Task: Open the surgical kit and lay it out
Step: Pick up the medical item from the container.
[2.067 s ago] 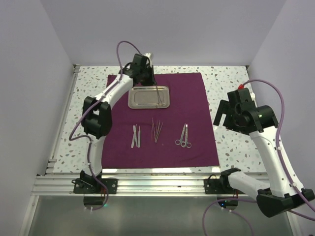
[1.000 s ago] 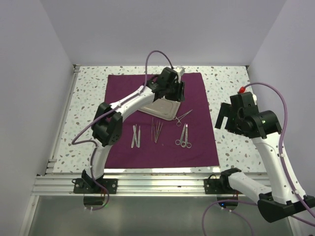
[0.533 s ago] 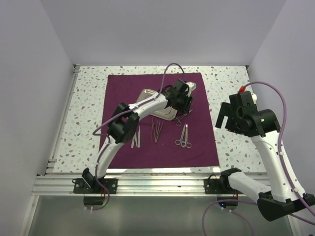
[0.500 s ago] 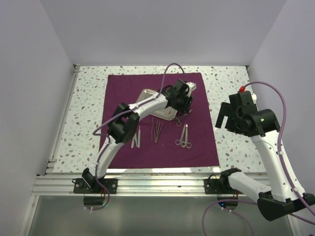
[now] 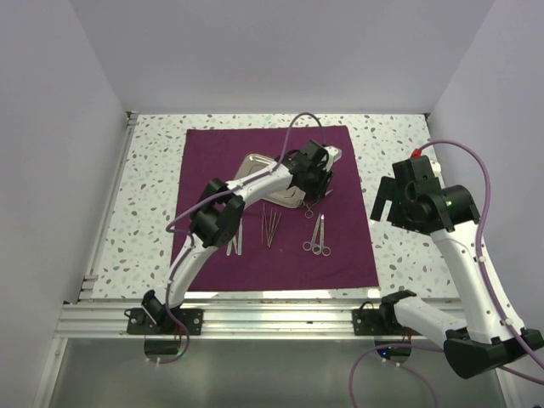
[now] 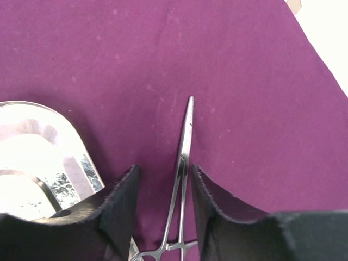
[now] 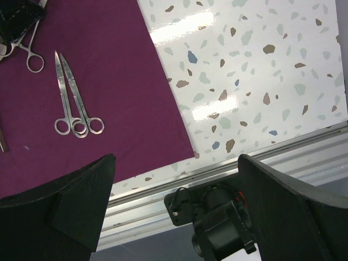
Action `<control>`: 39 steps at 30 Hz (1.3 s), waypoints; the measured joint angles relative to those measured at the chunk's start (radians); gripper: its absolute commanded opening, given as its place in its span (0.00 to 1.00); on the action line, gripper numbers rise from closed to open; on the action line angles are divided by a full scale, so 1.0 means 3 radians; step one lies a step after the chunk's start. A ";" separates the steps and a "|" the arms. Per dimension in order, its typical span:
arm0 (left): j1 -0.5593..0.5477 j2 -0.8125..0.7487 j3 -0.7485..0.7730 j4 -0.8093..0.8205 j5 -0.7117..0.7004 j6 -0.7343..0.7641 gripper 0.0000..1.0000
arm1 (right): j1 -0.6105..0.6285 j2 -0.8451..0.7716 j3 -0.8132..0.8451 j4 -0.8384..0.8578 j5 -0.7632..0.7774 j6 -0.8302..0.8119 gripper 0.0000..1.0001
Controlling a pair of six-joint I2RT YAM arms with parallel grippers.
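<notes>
The dark purple cloth (image 5: 280,263) lies spread flat on the table. The steel tray (image 5: 253,166) sits on it, turned askew, partly under my left arm. My left gripper (image 5: 316,189) is low over the cloth just right of the tray. In the left wrist view it (image 6: 163,182) is open, with ring-handled forceps (image 6: 185,157) lying on the cloth between the jaws, closer to the right finger. The tray's corner (image 6: 38,157) shows at left. Thin probes (image 5: 270,225), a ring-handled pair (image 5: 317,236) and tweezers (image 5: 236,248) lie in a row nearer me. My right gripper (image 5: 387,200) is open and empty.
The right wrist view shows the cloth's near right corner (image 7: 136,109), the ring-handled pair (image 7: 76,103), speckled tabletop (image 7: 244,70), the aluminium rail (image 7: 163,201) and the right arm's base (image 7: 217,234). White walls enclose the table.
My left arm swung from the tray's back edge to its right. The tray was turned askew and the forceps left it for the cloth. The gripper now straddles them. The right arm barely moved.
</notes>
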 measured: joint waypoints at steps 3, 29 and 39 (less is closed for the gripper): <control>-0.0005 0.0001 0.0000 -0.0006 0.0010 0.0018 0.37 | 0.0000 0.0000 -0.0019 -0.0001 0.0001 -0.0001 0.99; -0.0098 0.0085 0.0285 -0.0379 -0.0134 0.0111 0.00 | 0.0000 -0.0017 -0.0056 -0.0001 0.0061 -0.0032 0.98; 0.0108 -0.0128 0.0043 -0.0313 0.0036 -0.0264 0.00 | 0.0000 -0.0018 0.0017 0.0000 0.0057 -0.0081 0.98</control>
